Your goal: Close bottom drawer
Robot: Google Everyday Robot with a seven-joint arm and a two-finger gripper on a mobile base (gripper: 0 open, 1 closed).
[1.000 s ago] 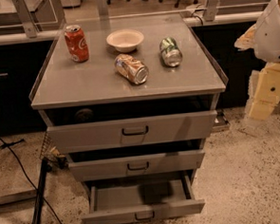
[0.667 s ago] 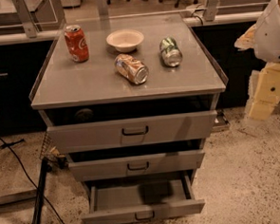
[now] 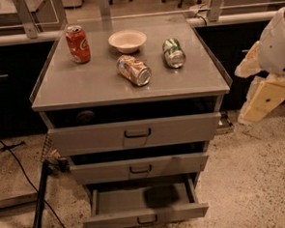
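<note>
The bottom drawer is grey metal with a small dark loop handle at its centre. It is the lowest of the cabinet's three drawers and is pulled far out, showing its empty inside. The middle drawer and the top drawer stand slightly out. My gripper, cream-coloured, hangs at the right edge of the view beside the cabinet, higher than the top drawer. It is well apart from the bottom drawer and touches nothing.
On the cabinet top stand an upright red can and a white bowl, with a tan can and a green can lying on their sides. A black stand leg and cables lie on the floor at left.
</note>
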